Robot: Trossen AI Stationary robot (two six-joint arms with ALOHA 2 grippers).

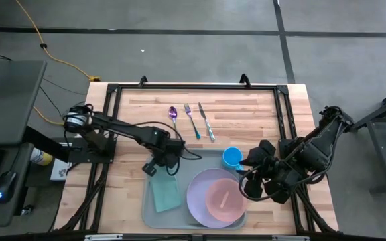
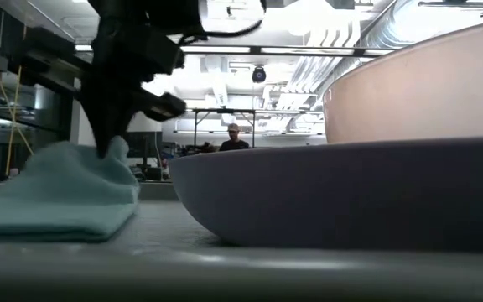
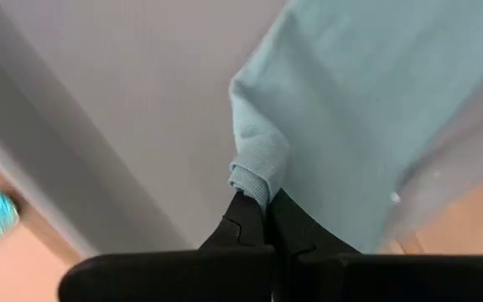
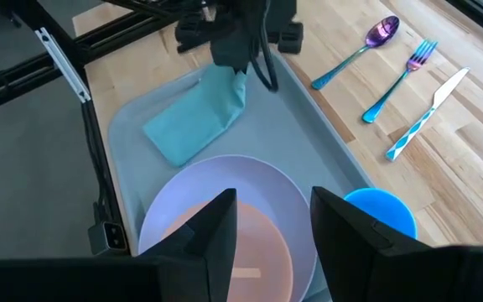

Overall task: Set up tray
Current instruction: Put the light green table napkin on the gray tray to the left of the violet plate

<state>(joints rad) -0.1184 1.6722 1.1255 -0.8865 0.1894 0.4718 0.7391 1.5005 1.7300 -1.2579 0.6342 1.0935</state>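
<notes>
Currently my left gripper (image 1: 158, 167) is clenched on one corner of the cloth (image 1: 165, 192), at the tray's (image 1: 150, 213) far-left corner; the left wrist view shows both fingers (image 3: 243, 225) pinched tight on a bunched fold of the cloth (image 3: 359, 117), with the tray floor (image 3: 132, 109) beneath. Cloth lies flat on the tray's left part apart from that pinched corner, which the low view shows lifted (image 2: 111, 155) under the gripper (image 2: 107, 138). Tray sits at the near edge of the table (image 1: 246, 110), roughly centred between my arms. Plate (image 1: 203, 194) fills the tray's right half, a pink bowl (image 1: 224, 201) sitting in it; cloth and plate are just beside each other, and I can't tell whether they touch. Blue cup (image 1: 232, 157) is at the tray's far-right corner; from the right wrist view it (image 4: 380, 210) looks to be just at the rim, inside or outside unclear. Spoon (image 1: 173, 117), fork (image 1: 191, 119) and knife (image 1: 206, 120) lie side by side on the table beyond the tray's far edge, apart from it. My right gripper (image 1: 252, 175) is released, fingers (image 4: 216, 231) spread, hanging above the plate's (image 4: 216, 180) right edge and holding nothing. A person (image 2: 234, 138) shows far back in the room.
</notes>
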